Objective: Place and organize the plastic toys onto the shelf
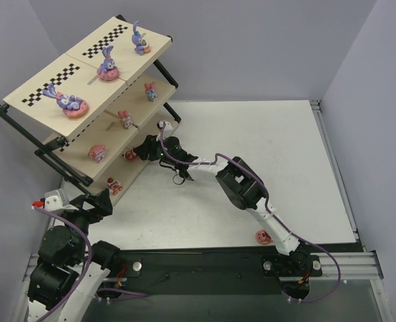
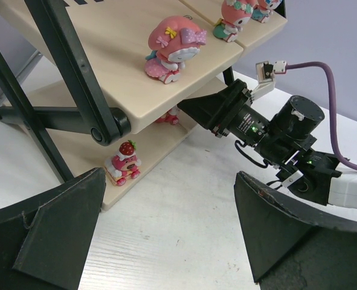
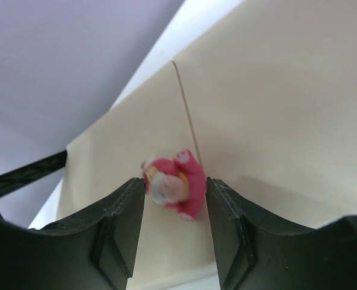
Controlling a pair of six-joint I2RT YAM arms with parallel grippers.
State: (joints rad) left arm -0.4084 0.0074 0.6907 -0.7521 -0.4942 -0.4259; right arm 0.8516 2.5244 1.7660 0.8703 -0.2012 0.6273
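The shelf (image 1: 84,74) stands at the back left. Three purple bunnies (image 1: 106,65) sit on its top board, and three pink figures (image 1: 125,119) on the middle board. A strawberry-topped red toy (image 2: 124,162) stands on the bottom board (image 2: 160,138). My right gripper (image 3: 175,181) reaches in over the bottom board, its jaws just short of a blurred pink-red figure (image 3: 177,184); that figure also shows in the top view (image 1: 129,155). My left gripper (image 2: 169,241) is open and empty over the table by the shelf's near corner. One pink toy (image 1: 263,236) lies on the table near the right arm's base.
The shelf's black frame legs (image 2: 57,66) stand close in front of my left gripper. The right arm (image 1: 241,188) and its purple cable stretch across the table's middle. Grey walls close in the left and back sides.
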